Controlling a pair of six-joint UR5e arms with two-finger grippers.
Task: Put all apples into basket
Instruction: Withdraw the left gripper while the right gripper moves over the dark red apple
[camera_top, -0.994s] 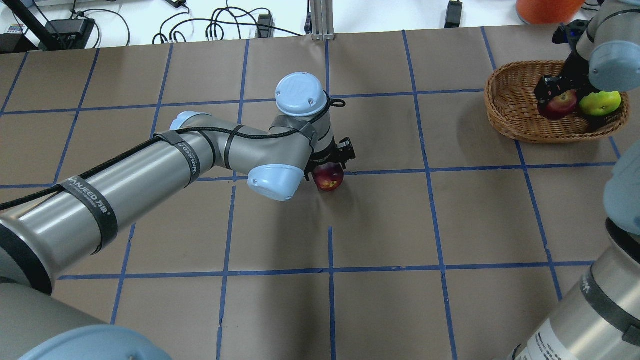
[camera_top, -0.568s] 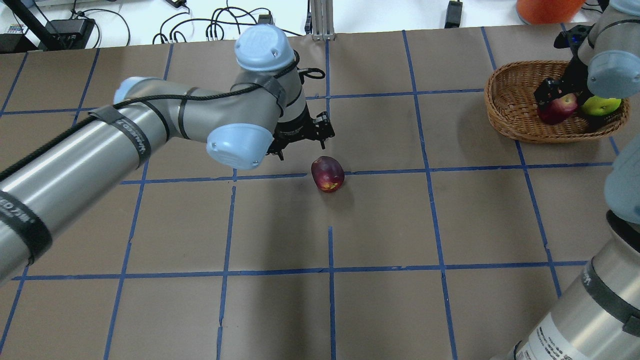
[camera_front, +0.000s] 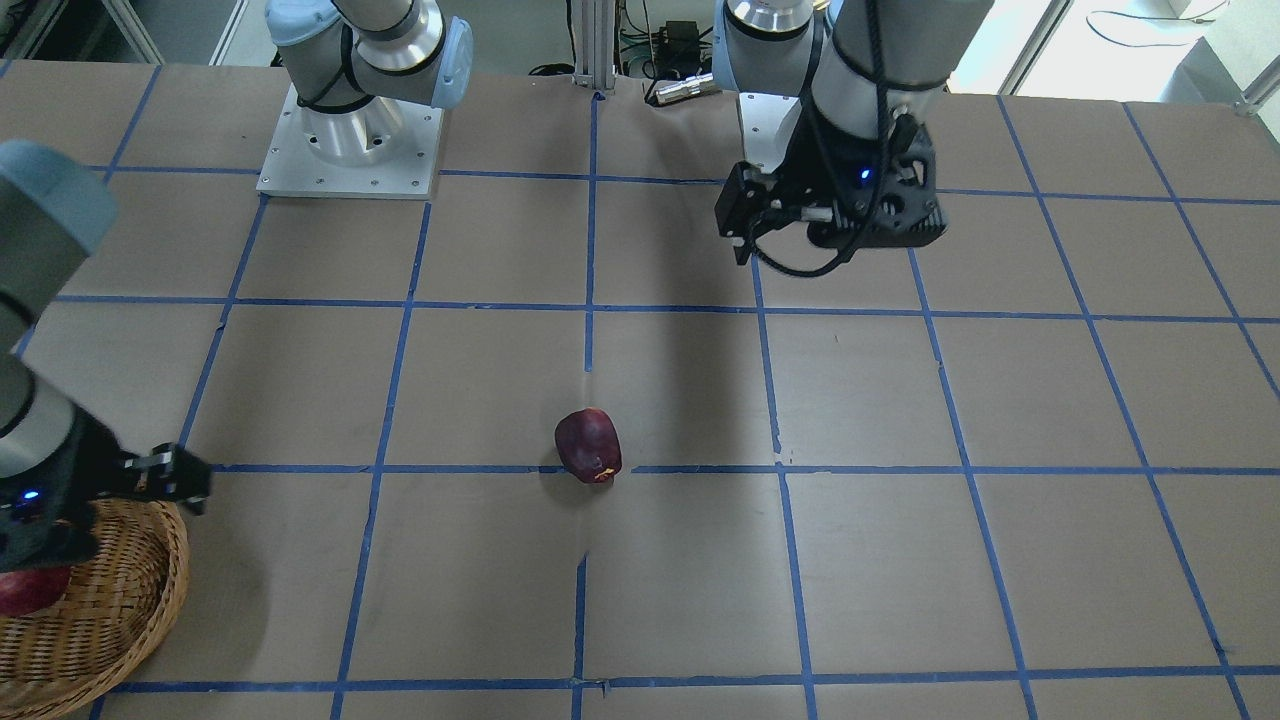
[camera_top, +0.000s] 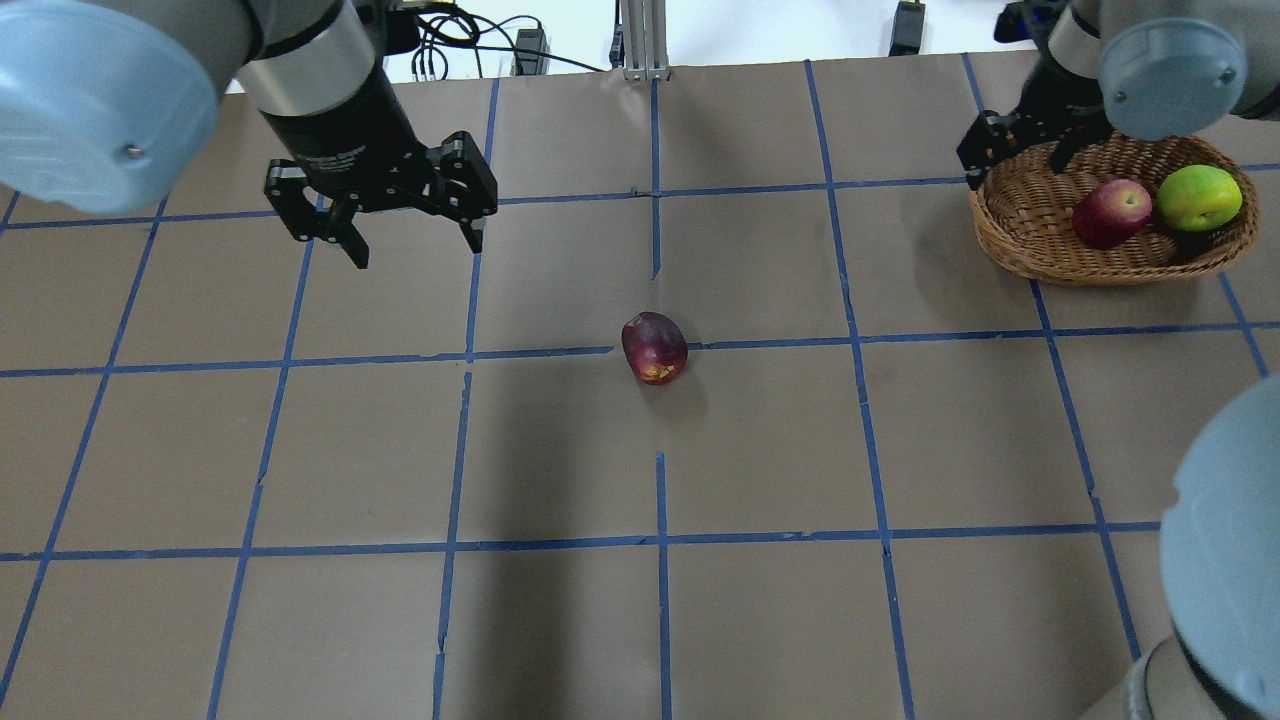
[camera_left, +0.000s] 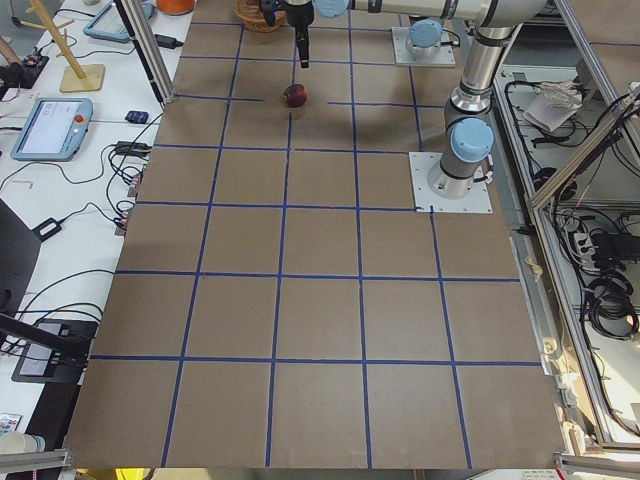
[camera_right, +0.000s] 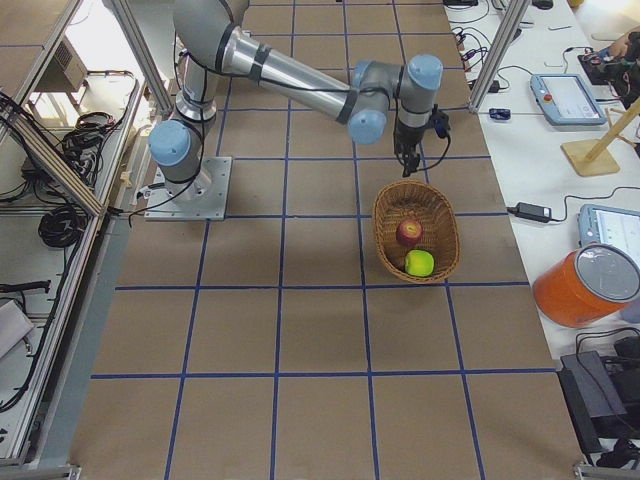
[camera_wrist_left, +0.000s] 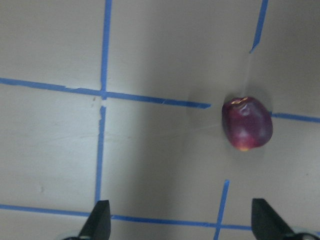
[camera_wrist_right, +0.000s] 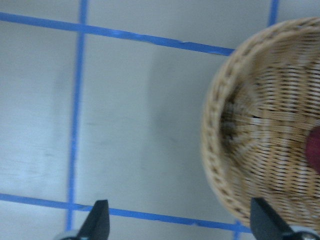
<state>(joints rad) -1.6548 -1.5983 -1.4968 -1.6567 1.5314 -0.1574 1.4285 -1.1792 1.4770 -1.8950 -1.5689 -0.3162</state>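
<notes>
The dark maroon apple (camera_top: 654, 347) lies alone on the table's middle, on a blue tape line; it also shows in the front view (camera_front: 589, 445) and the left wrist view (camera_wrist_left: 247, 123). My left gripper (camera_top: 415, 240) is open and empty, raised well to the apple's back left. The wicker basket (camera_top: 1010, 240) stands at the far right and holds the red apple (camera_top: 1110, 212) and the green apple (camera_top: 1198, 197). My right gripper (camera_top: 1015, 160) is open and empty, above the basket's far-left rim (camera_wrist_right: 220, 150).
Brown paper with a blue tape grid covers the table (camera_top: 760, 450). An orange container (camera_right: 585, 285) and tablets stand on the side bench beyond the basket. Cables and power bricks lie past the table's far edge (camera_top: 430, 55).
My left gripper let go of the maroon apple, rose and moved away to the back left. My right gripper released the red apple in the basket and drew back over its rim.
</notes>
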